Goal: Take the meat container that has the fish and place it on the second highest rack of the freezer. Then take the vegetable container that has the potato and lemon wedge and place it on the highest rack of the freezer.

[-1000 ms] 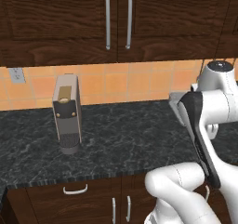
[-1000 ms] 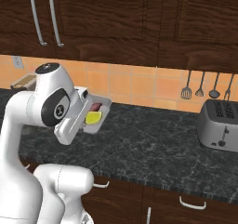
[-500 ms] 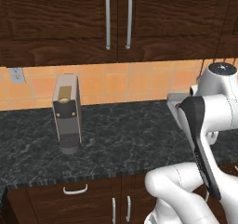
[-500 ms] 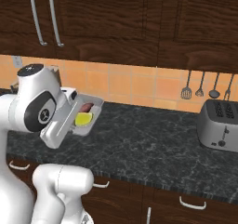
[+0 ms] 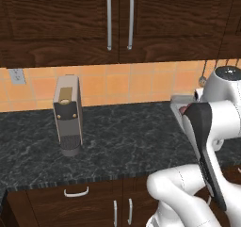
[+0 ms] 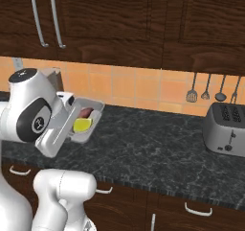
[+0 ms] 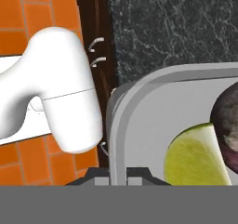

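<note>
Black marble counter [image 6: 143, 148], orange tile backsplash [image 6: 143, 88], dark wood cabinets [image 6: 119, 19].

Countertop [image 5: 122, 136]: dark marbled stone look, smooth, slight sheen.
Upper cabinets [image 6: 124, 19]: dark wood grain, satin finish.
Cabinet handles [image 5: 108, 20]: brushed metal, 2 bars side by side.
Backsplash [image 6: 143, 88]: orange tile, smooth, pale grout lines.
Vegetable container [image 6: 92, 122]: grey plastic look, matt, smooth rim.
Lemon wedge [image 7: 197, 158]: yellow flesh, slightly glossy.
Potato [image 7: 226, 121]: dark, dull, mottled skin.
Toaster [image 6: 225, 132]: silver metal, satin.
Coffee machine [image 5: 68, 114]: grey and dark casing, matt.
Hanging utensils [image 6: 206, 88]: dark metal.
</note>
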Controlling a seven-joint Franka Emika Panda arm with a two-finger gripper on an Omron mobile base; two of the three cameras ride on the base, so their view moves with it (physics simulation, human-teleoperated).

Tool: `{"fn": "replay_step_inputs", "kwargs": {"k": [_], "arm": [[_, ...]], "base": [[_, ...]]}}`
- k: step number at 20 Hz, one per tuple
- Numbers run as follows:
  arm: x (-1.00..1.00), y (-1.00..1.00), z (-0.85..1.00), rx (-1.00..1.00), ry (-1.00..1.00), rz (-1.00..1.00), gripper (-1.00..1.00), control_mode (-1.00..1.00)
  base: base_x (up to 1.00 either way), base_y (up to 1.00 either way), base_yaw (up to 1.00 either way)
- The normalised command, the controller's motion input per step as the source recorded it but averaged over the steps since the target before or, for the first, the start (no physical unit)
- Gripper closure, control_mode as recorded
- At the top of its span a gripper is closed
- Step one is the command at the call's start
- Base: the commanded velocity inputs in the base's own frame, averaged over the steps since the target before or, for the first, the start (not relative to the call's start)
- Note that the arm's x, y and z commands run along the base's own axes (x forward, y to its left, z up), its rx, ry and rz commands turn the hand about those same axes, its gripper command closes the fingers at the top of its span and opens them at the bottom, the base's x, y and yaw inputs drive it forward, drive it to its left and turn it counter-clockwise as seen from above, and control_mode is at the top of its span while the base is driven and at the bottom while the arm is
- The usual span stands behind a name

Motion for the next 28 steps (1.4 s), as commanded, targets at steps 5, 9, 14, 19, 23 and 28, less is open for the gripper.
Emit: {"fn": "replay_step_inputs", "kwargs": {"k": [5,9,14,19,23,28], "arm": [[0.0,0.0,0.0,0.0,0.0,0.0,1.0,1.0],[0.0,0.0,0.0,0.0,0.0,0.0,1.0,1.0],[0.0,0.0,0.0,0.0,0.0,0.0,1.0,1.0],[0.0,0.0,0.0,0.0,0.0,0.0,1.0,1.0],[0.0,0.0,0.0,0.0,0.0,0.0,1.0,1.0],[0.0,0.0,0.0,0.0,0.0,0.0,1.0,1.0]], "base": [[-0.78,-0.16,-0.09],[-0.56,-0.51,-0.48],[-0.31,-0.12,-0.87],[-0.19,0.0,-0.99],[-0.05,0.0,-1.0],[-0.09,0.0,-0.98]]}}
